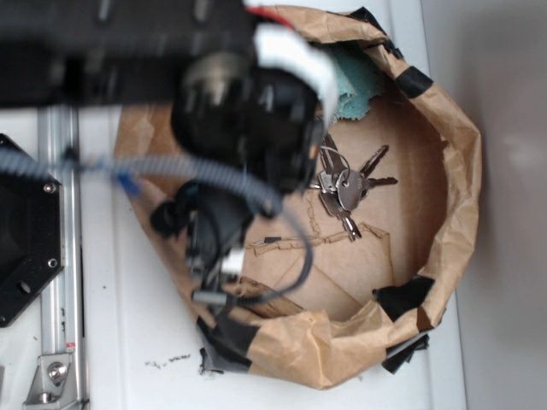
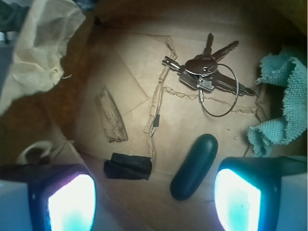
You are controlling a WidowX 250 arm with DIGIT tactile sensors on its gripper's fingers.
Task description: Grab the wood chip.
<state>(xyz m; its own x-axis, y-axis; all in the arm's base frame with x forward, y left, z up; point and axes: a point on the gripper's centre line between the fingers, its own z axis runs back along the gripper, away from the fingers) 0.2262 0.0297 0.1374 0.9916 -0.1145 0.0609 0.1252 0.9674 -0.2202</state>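
White table carries a brown paper bag with its sides rolled down, and the arm hangs over it, hiding much of the inside from the exterior view. From the wrist view the tool stands released, its two pads spread wide at the bottom of the picture with nothing between them.

Ahead of the tool and to its left lies the wood chip, flat on the bag's floor, its long side running roughly away from the tool. A scrap of black tape sits just nearer the tool than the chip. A dark green capsule lies close in front of the right pad, a bunch of keys farther ahead, and a teal cloth off to the right.

I judge the chip light, stiff and rough, so not slippery, though thin enough to splinter at its ragged ends. Pinching it across its narrow width near the middle looks best.
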